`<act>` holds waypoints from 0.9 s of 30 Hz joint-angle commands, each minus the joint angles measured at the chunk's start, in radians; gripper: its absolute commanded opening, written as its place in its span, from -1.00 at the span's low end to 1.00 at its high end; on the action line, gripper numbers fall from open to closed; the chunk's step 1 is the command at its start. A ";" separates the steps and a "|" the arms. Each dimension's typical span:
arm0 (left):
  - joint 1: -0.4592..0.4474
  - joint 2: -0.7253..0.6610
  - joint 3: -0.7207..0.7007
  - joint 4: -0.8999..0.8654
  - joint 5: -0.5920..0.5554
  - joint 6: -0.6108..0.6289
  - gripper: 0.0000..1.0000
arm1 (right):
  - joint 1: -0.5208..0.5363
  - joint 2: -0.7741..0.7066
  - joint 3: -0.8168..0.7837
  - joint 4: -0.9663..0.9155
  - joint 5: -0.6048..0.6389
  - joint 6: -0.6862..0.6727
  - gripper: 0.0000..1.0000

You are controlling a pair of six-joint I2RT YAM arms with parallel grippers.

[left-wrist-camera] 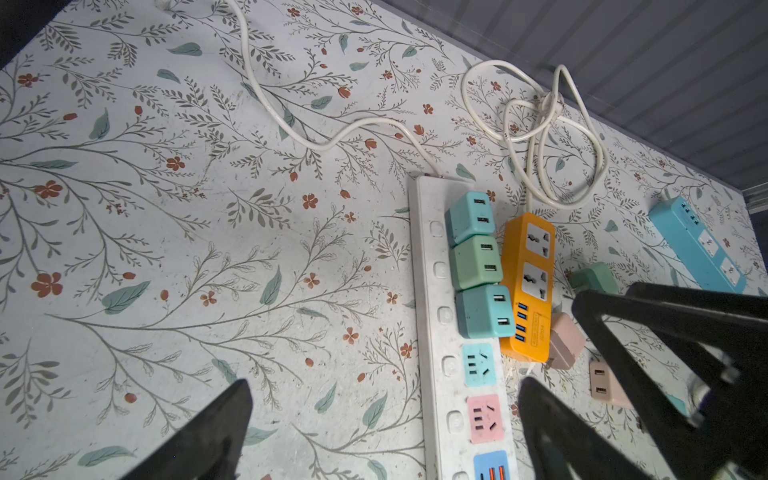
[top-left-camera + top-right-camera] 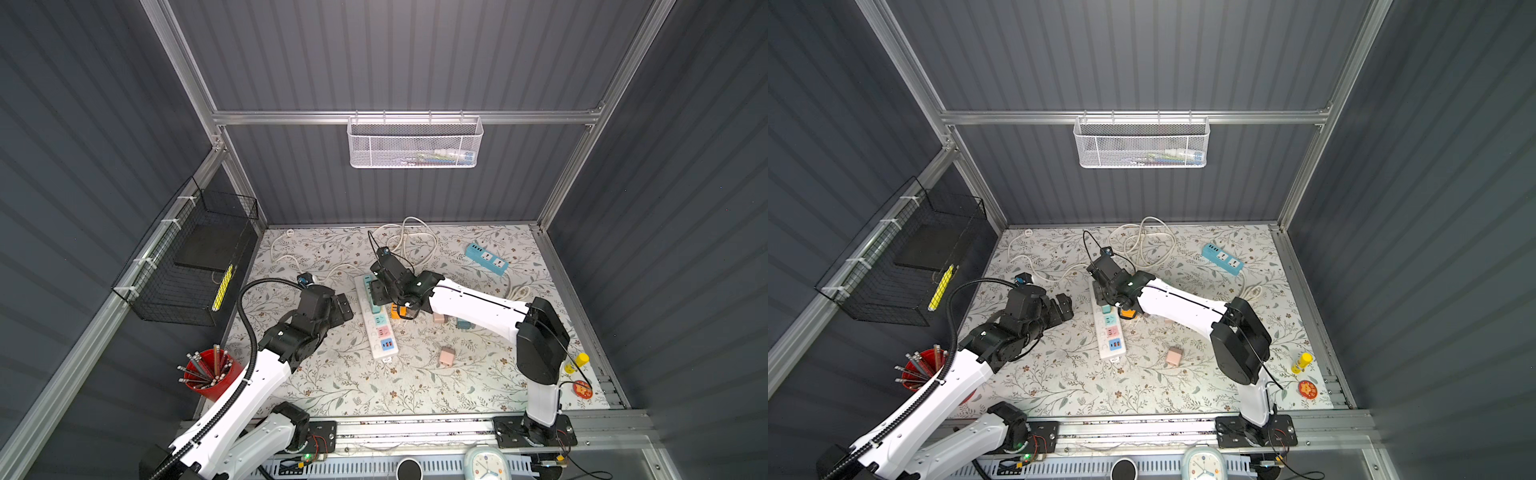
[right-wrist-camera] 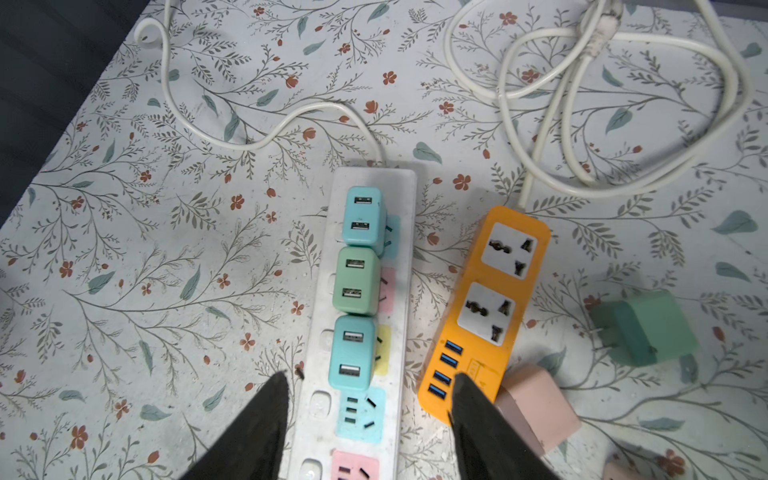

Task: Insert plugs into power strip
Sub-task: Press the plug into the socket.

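Lying near the middle of the flowered table (image 2: 353, 390), the white power strip (image 2: 379, 332) appeared in both top views with the right hand (image 2: 377, 293) above its far end and the left hand (image 2: 345, 307) just beside it, on its other side; a lone pink plug (image 2: 446, 356) lay apart on the table. In the left wrist view the left hand (image 1: 384, 386) stood wide open and held nothing. Three seated plugs, teal (image 1: 471, 216), green (image 1: 476, 262) and teal (image 1: 484, 309), sat in a row in the white power strip, next to an orange power strip (image 1: 528, 286). A loose green plug (image 1: 592, 278) and a pink plug (image 1: 563, 340) lay just beside the orange one. In the right wrist view the right hand (image 3: 370, 379) was open too, one finger on each side of the white power strip, gripping nothing, close to the nearest seated teal plug but not touching it.
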 commanded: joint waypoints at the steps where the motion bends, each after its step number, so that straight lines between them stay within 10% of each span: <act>1: 0.006 0.003 0.026 -0.014 0.014 0.000 1.00 | 0.002 0.051 0.004 -0.033 0.013 -0.008 0.24; 18: 0.006 0.000 -0.020 0.013 0.021 -0.010 1.00 | -0.006 0.106 -0.110 0.021 -0.016 0.050 0.19; 27: 0.006 0.026 0.002 0.037 0.096 0.022 0.99 | -0.006 -0.098 -0.103 -0.006 0.003 -0.002 0.26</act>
